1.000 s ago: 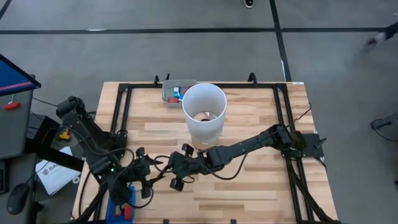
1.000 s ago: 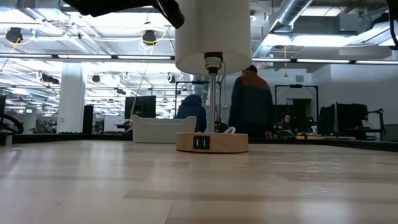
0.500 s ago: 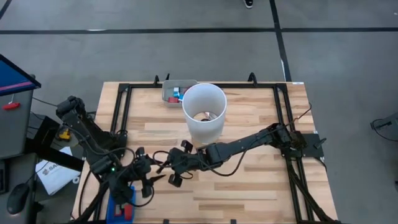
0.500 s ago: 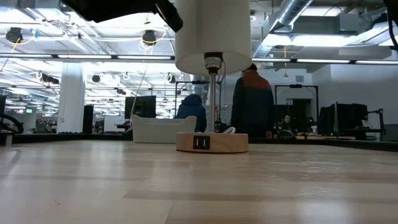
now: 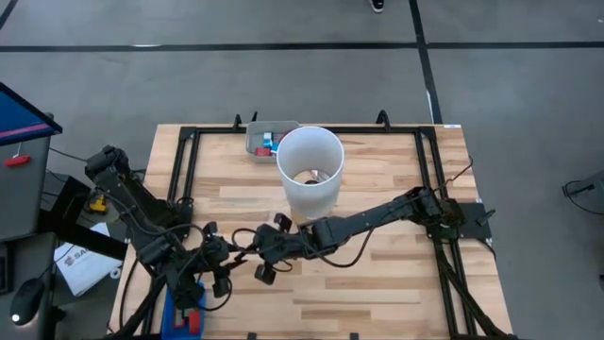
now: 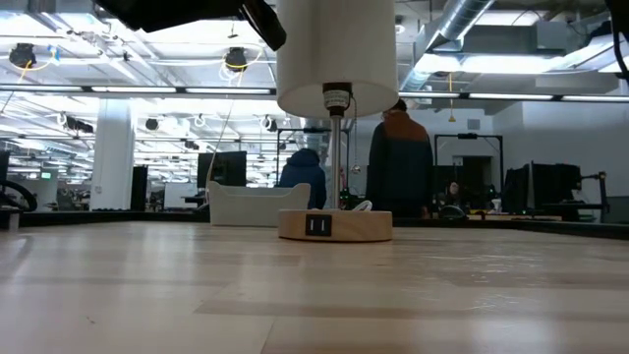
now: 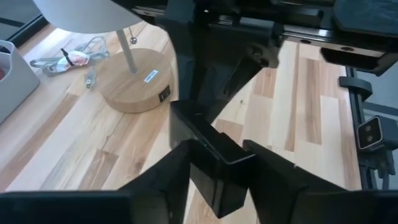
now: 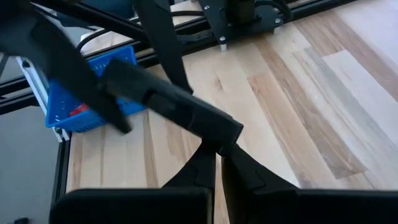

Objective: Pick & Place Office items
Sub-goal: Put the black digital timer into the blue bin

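Where the arms cross the table (image 5: 377, 274), near the cylinder (image 5: 309, 170), they hide much. Blue tray (image 5: 179, 319) lies mostly under the left arm; grey tray (image 5: 257, 142) is partly behind the cylinder. Right gripper (image 8: 219, 152) is shut, and its black jaw sits inside the left gripper (image 5: 226, 266); I cannot tell whether that one has hold of it.

My two arms are dark, almost black, built of thick jointed links. Thin black cables loop beside them. The left arm (image 5: 142, 212) has a tiny green light near its wrist. The right arm (image 5: 377, 219) sits on a black metal frame (image 5: 444, 222) with small silver bolts. My gripper fingers (image 7: 273, 180) are flat, smooth, dark blades with angled edges.
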Robot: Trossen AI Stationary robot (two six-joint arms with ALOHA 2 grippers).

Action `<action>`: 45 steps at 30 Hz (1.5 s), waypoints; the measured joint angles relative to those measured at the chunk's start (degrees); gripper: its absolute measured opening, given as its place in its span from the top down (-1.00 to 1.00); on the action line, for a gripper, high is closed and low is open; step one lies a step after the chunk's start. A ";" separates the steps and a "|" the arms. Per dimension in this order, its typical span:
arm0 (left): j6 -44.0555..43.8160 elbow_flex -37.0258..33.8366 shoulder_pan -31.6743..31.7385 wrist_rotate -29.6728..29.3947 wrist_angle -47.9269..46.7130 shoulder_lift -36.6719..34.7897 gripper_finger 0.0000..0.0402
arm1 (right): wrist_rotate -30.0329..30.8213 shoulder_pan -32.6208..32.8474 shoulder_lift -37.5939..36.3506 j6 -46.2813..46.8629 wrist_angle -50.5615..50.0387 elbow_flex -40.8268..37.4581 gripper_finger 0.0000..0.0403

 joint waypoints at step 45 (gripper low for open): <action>-34.85 -0.29 -28.30 31.01 -19.52 6.99 0.71 | 2.03 22.75 -0.03 41.02 -34.06 0.98 0.53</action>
